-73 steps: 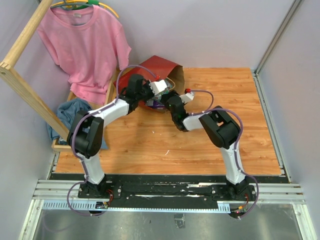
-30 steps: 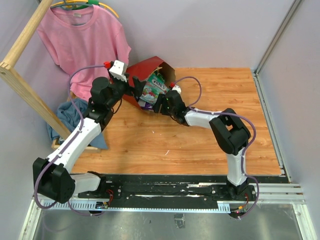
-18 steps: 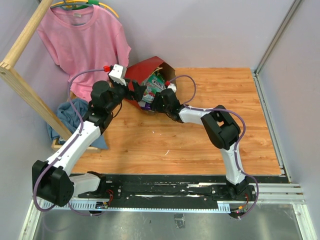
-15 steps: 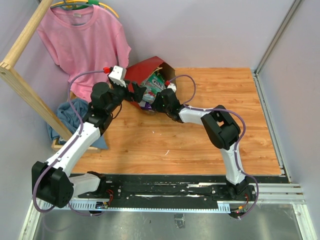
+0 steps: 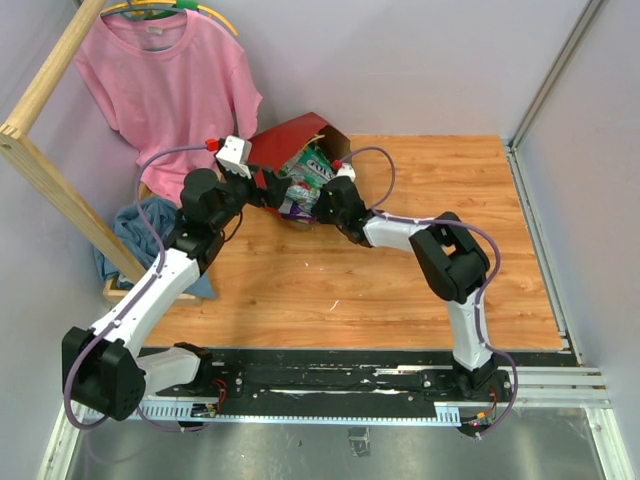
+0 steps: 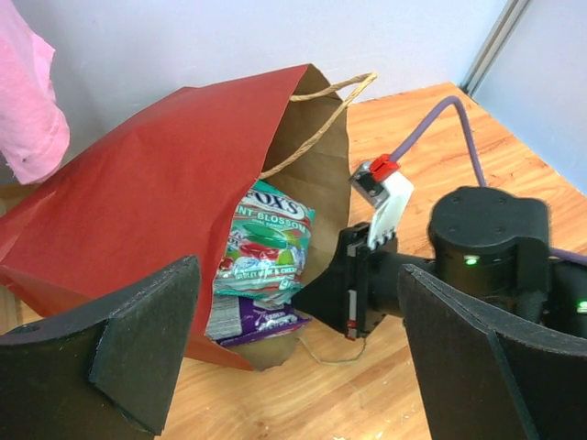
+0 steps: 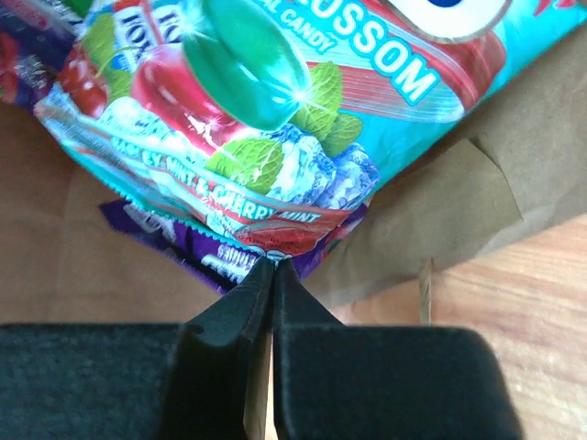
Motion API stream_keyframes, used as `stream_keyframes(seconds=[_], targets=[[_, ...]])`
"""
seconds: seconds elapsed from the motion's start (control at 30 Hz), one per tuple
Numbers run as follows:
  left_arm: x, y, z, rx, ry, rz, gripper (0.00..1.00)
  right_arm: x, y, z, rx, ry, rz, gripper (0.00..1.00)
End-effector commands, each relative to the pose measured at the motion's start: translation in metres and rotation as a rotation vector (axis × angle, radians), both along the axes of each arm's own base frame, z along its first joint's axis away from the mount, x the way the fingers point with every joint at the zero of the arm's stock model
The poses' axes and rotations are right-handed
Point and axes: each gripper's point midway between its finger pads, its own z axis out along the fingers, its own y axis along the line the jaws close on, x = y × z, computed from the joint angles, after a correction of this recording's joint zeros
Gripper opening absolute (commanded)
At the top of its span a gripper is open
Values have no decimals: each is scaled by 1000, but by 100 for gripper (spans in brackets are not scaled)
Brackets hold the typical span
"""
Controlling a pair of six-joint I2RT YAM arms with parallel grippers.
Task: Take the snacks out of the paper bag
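Observation:
The dark red paper bag lies on its side at the back of the table, brown mouth facing the arms. In its mouth a green "Fox's" packet rests on a purple packet. My right gripper is at the mouth, shut on the green packet's lower edge. Just left of the bag's mouth, my left gripper hovers open and holds nothing. Other snacks are hidden.
A pink T-shirt hangs on a wooden frame at the back left, with a blue cloth below it. One bag handle loops off the bag's upper rim, and a thin cord lies on the wood.
My right gripper's jaws have closed onto the green packet's edge at the bag's mouth. The left gripper has opened and moved up and away from the bag's mouth.

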Motion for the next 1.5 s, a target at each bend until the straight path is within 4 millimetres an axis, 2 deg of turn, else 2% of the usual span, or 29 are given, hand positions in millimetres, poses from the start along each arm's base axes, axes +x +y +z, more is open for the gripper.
stream_keyframes(seconds=[0.0,0.1,0.17,0.3,0.33,0.37,0.53,0.7,0.77,0.87,0.93,1.07,1.17,1.23,1.33,1.4,1.47], targets=[[-3,13,13,-18,-41,54,93,-8,0,87,71,-169,70,1],[-3,21,16,-35,-44,105,93,-31,-7,120,64,-208,136,1],[-2,28,17,-47,-36,145,97,-50,-15,140,61,-232,181,1],[-1,42,21,-67,-7,233,100,-88,-49,167,-5,-270,206,1],[-2,43,23,-66,-5,236,100,-97,-61,171,-28,-278,200,1],[-3,44,24,-68,-4,237,100,-107,-75,184,-40,-307,185,1],[-11,45,31,-97,-22,232,100,-139,-145,195,-106,-322,81,1],[-14,38,29,-136,-11,197,100,-136,-233,185,-98,-248,-121,1],[-14,34,27,-146,2,179,100,-130,-256,178,-77,-218,-186,1],[-12,25,20,-146,37,144,100,-109,-288,177,-107,-178,-286,1],[-8,19,15,-137,81,122,100,-89,-314,174,-124,-143,-366,1],[-2,20,3,-110,156,144,100,-43,-377,177,-122,-125,-574,1],[-2,19,2,-112,156,137,100,-12,-405,174,-193,-107,-646,1],[-3,18,2,-114,152,131,100,8,-406,169,-227,-87,-620,1],[-1,15,0,-117,153,123,100,35,-396,142,-249,-13,-537,1],[0,14,-2,-117,158,119,100,49,-377,118,-239,32,-457,1],[1,13,-4,-117,160,118,100,60,-349,95,-239,48,-364,1]])
